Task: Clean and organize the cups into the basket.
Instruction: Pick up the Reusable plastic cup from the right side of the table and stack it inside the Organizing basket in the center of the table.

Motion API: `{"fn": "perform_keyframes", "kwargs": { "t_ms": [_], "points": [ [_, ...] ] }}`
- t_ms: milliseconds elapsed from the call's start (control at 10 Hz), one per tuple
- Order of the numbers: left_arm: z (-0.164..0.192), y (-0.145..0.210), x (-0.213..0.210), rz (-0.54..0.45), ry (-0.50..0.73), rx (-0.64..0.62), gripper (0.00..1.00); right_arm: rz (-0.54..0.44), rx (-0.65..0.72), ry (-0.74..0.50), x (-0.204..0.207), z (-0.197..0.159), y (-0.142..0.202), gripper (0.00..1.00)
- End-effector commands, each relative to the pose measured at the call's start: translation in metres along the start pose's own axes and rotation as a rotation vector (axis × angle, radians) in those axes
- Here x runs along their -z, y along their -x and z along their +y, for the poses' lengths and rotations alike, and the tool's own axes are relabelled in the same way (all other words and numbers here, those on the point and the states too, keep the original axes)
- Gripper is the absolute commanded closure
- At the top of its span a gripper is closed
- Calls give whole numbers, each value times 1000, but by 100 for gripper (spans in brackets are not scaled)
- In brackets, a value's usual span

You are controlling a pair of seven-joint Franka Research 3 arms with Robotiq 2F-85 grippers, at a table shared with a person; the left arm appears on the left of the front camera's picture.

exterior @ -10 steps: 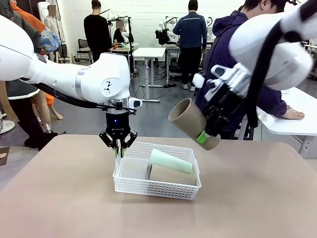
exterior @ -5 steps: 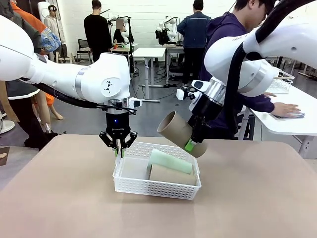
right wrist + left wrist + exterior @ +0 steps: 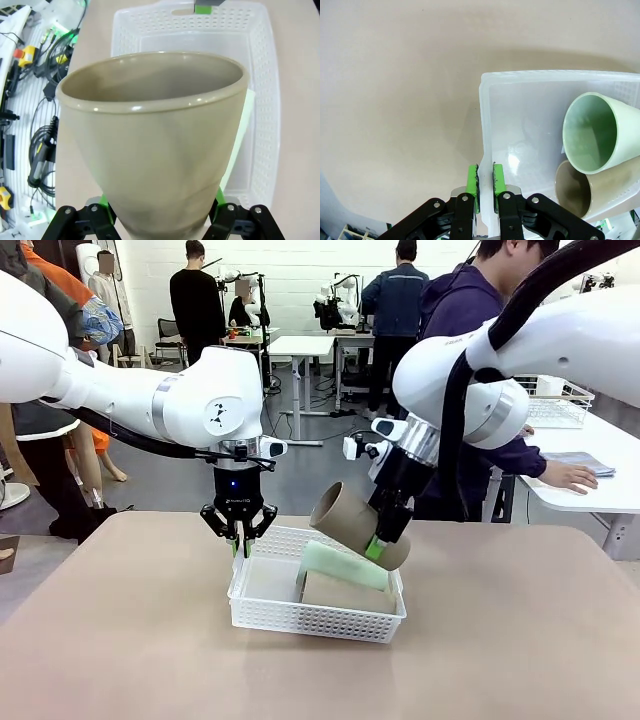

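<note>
Two cups already lie on their sides in the shallow white plastic basket with perforated sides [image 3: 318, 608], which sits on the tan surface [image 3: 120, 640]: a pale mint green tapered tumbler [image 3: 344, 565] resting on top of a matte tan tumbler [image 3: 345, 594], both toward the basket's right half. In my left wrist view their open mouths face me, the mint one [image 3: 600, 132] above the tan one [image 3: 580, 192].

A third cup, another matte tan tapered tumbler [image 3: 350, 523], is held in my right jaws [image 3: 384, 540], tilted with its mouth to the left and hanging just above the basket's far right part. My right jaws stand wide around its narrow base [image 3: 160, 220].

My left jaws [image 3: 239, 543] are closed on the basket's left rim, near its far-left corner.

By my judgement the task is well along: what is left is to lay this third cup in the basket.

Count: three cups, two tan and one mint; one basket.
</note>
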State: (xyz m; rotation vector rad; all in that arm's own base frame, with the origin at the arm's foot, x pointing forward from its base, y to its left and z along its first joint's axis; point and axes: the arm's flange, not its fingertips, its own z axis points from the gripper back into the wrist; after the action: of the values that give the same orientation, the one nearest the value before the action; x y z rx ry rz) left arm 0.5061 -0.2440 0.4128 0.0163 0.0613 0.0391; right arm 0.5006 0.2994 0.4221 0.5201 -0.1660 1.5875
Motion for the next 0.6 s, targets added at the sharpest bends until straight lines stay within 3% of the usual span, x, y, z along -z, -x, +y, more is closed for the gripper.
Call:
{"fn": "perform_keyframes", "kwargs": {
  "t_ms": [0, 500],
  "points": [
    [-1, 1, 0, -5, 1, -12, 100, 44, 19, 4, 10, -12, -15, 19],
    [-1, 1, 0, -5, 1, -12, 100, 64, 35, -41, 30, -21, -5, 19]
  ]
}}
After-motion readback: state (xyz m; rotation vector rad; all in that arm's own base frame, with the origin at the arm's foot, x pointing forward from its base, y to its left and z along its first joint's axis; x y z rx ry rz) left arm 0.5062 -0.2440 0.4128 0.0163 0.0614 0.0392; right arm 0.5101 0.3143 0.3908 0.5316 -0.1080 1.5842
